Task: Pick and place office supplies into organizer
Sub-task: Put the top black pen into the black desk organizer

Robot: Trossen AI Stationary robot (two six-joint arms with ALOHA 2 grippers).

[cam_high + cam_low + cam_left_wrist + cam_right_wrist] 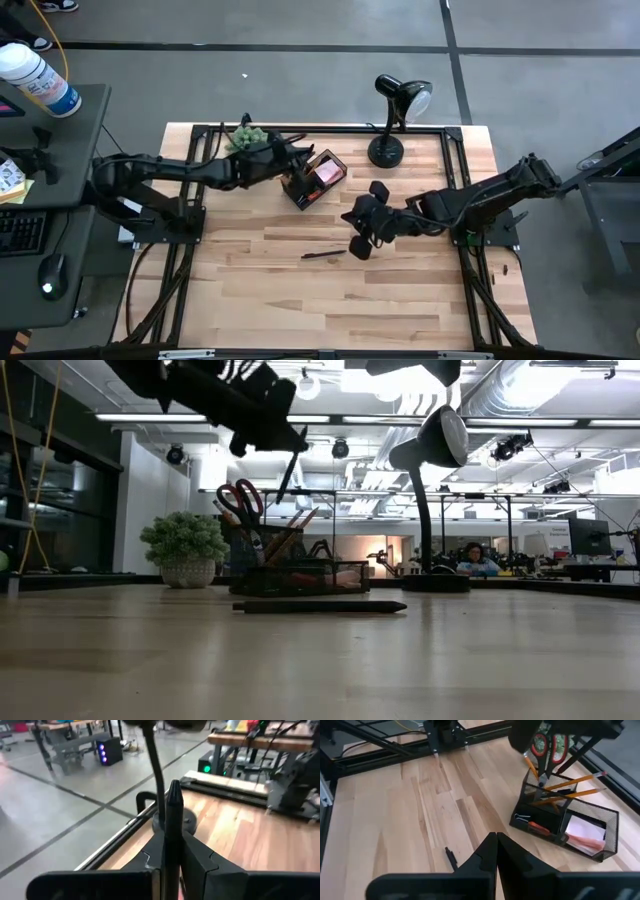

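Observation:
The black mesh organizer (316, 180) stands at the table's far middle and holds red-handled scissors (240, 500), orange pencils (570, 787), a pink sticky pad (584, 840) and a small clip (521, 817). My left gripper (298, 162) is above the organizer, shut on a black pen (289, 475). A second black pen (323, 254) lies flat on the table, nearer than the organizer. My right gripper (358, 232) is shut and empty, just right of that pen and above the table. My left gripper pinches the black pen's shaft (173, 827) between its two fingers, and the pen's pointed end (173, 790) sticks out past the fingertips. The pen hangs slanting down below the gripper, lifted clear, with its lower end (283, 498) just over the organizer's tall compartment.
A black desk lamp (388, 150) stands right of the organizer at the far edge. A small green plant (248, 137) stands to the organizer's left. The near half of the wooden table (330, 300) is bare wood. Black frame rails (455, 170) run along the table's edges.

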